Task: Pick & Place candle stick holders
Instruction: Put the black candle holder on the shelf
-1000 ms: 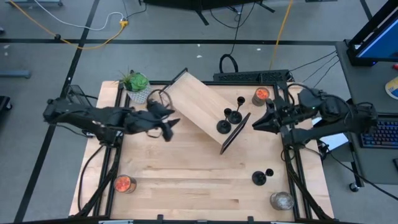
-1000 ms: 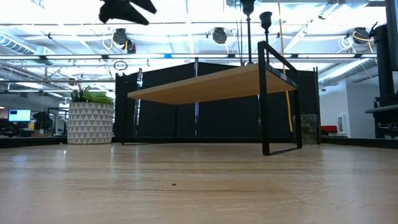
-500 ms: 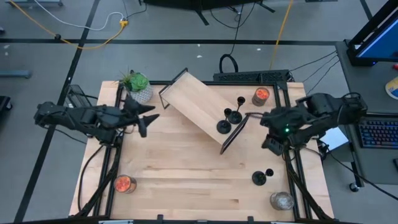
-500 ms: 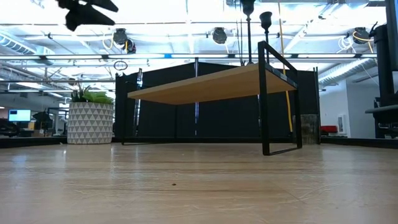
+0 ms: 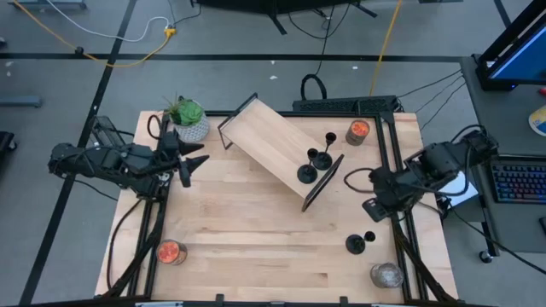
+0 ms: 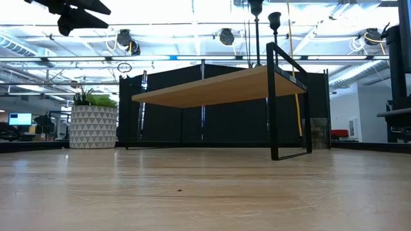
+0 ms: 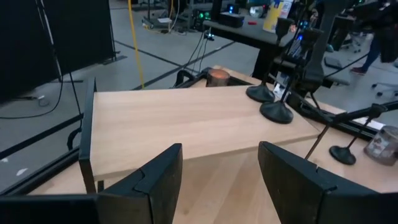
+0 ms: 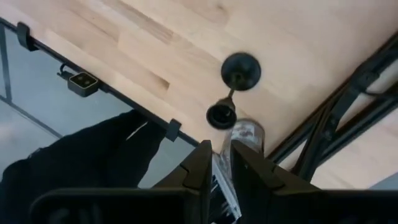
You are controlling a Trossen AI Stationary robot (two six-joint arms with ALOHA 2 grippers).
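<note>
Now our left gripper hangs open and empty, far from the holders on the shelf. Our right gripper is nearly closed and holds nothing. The last candle holder stands upright just below and ahead of it, so it is nearer. The right wrist view looks down into the holder's cup.

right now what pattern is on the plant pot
White with a grey triangle pattern on the plant pot, clearest in the low view.
</note>
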